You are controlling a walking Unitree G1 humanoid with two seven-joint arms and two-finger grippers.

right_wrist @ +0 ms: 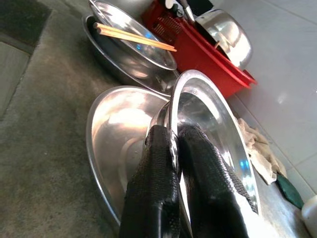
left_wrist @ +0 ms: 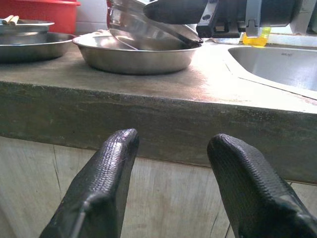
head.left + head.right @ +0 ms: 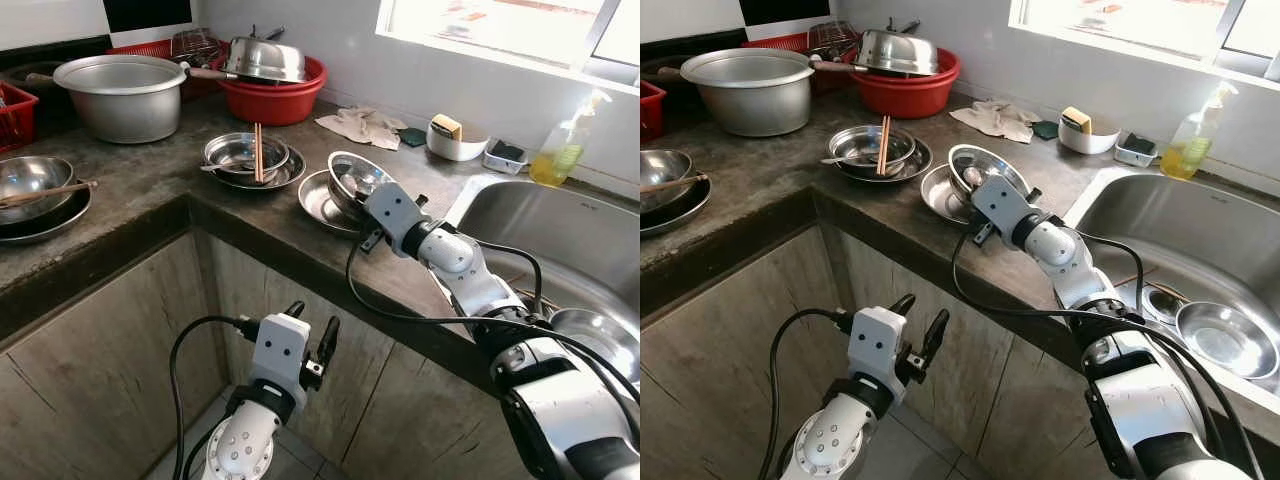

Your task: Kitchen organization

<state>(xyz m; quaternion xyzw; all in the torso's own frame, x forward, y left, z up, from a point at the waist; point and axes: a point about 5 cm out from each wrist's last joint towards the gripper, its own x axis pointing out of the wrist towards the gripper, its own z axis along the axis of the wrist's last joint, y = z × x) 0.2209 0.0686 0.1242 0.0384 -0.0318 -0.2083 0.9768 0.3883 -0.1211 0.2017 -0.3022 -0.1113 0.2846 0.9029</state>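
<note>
Pick-up step: right gripper (image 1: 173,163), fingers pinched on the rim of the tilted steel bowl (image 1: 213,119) resting in a steel plate (image 1: 114,134) on the counter (image 3: 150,190), must next lift it clear, probably toward the sink (image 3: 560,240).

My head pair looks down on the counter (image 3: 150,190), sink (image 3: 560,230) at two o'clock. Left wrist camera sits just above the edge, right wrist close on the tilted bowl (image 1: 208,124); all share it.
</note>
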